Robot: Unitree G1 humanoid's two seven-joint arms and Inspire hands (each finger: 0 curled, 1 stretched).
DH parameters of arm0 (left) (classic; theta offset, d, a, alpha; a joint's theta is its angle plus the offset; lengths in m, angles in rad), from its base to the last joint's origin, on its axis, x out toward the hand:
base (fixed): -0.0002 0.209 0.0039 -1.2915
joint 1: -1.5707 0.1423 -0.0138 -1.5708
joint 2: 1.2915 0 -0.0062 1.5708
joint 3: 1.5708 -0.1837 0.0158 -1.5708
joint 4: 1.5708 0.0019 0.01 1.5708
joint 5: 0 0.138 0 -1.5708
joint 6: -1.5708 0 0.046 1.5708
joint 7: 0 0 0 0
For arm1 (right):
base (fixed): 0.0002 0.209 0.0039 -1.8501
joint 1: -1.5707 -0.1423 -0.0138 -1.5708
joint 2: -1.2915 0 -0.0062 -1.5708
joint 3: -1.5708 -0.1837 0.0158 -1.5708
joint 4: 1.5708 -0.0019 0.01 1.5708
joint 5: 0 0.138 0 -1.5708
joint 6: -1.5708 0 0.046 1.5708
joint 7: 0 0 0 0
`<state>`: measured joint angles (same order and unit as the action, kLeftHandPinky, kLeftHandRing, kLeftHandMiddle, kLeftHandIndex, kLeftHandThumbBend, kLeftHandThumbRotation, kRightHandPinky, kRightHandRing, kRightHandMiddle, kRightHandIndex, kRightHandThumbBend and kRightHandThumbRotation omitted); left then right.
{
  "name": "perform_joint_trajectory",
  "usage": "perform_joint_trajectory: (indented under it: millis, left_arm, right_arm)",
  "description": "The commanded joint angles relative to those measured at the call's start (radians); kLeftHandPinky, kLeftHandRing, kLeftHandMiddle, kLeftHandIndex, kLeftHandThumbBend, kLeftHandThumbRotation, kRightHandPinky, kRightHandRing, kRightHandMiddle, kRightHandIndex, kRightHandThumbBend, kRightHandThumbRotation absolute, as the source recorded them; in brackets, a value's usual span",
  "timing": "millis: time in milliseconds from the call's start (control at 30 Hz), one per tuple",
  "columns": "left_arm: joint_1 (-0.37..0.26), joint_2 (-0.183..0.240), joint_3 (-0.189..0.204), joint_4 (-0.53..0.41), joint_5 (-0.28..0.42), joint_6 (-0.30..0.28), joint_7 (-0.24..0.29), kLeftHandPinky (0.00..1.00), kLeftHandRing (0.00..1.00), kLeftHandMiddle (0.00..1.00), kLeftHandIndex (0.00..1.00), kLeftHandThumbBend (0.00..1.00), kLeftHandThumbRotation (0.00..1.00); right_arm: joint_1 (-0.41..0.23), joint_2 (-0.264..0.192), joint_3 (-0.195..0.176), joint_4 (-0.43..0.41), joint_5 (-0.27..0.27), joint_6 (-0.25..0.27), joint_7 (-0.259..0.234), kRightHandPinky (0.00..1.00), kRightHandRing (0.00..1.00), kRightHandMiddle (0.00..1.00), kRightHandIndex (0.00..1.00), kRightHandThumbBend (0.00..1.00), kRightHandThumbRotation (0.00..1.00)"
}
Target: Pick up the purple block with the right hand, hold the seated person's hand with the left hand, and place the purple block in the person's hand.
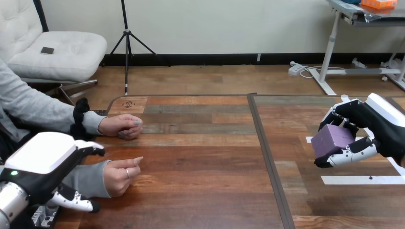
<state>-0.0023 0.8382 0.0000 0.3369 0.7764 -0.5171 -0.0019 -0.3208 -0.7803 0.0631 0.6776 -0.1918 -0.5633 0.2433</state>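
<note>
Desk (205, 157): wood, with a seam running front to back right of centre. Left hand (43, 164) is at the near-left corner, spread open. The fingers reach over the far side of the person's grey sleeve and the thumb lies on the near side, so the hand straddles the wrist. It's not clamped on it, and I can't tell if there's contact. Right hand (377, 129) is at the desk's right side, well apart from the person. Its fingers are curled over the top of the block and its thumb is under it, pinching it. Person's near hand (122, 174) is a loose fist resting on the desk, just past the left hand's digits. Person's far hand (125, 126) is also a loose fist on the desk, further back on the left. Block (333, 138): purple, tilted, sitting in the right hand's grip, apparently off the desk surface. Tape (358, 180): white strips on the desk under the right hand.
</note>
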Motion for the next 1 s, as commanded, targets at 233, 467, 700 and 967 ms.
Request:
perform_joint_trajectory:
  millis: [233, 467, 700, 967]
  left_arm:
    - [-0.099, 0.041, -0.049, 0.071, 0.050, 0.031, 0.068, 0.73, 0.78, 0.80, 0.78, 1.00, 0.31]
    - [-0.125, 0.040, -0.077, 0.123, 0.073, 0.036, 0.102, 0.73, 0.78, 0.80, 0.78, 1.00, 0.30]
    - [-0.152, 0.036, -0.104, 0.168, 0.087, 0.051, 0.128, 0.73, 0.78, 0.79, 0.78, 1.00, 0.29]
    - [-0.188, 0.031, -0.135, 0.213, 0.098, 0.069, 0.140, 0.74, 0.77, 0.79, 0.78, 1.00, 0.25]
  right_arm:
    - [-0.056, 0.024, -0.041, -0.023, 0.029, -0.002, -0.001, 0.32, 0.35, 0.41, 0.43, 0.84, 0.00]
    - [-0.058, 0.026, -0.042, -0.020, 0.035, -0.002, 0.005, 0.32, 0.35, 0.41, 0.43, 0.84, 0.00]
    - [-0.062, 0.025, -0.039, -0.014, 0.028, -0.018, 0.000, 0.32, 0.35, 0.41, 0.43, 0.85, 0.00]
    - [-0.062, 0.026, -0.039, -0.017, 0.027, -0.012, -0.001, 0.32, 0.36, 0.41, 0.43, 0.85, 0.00]
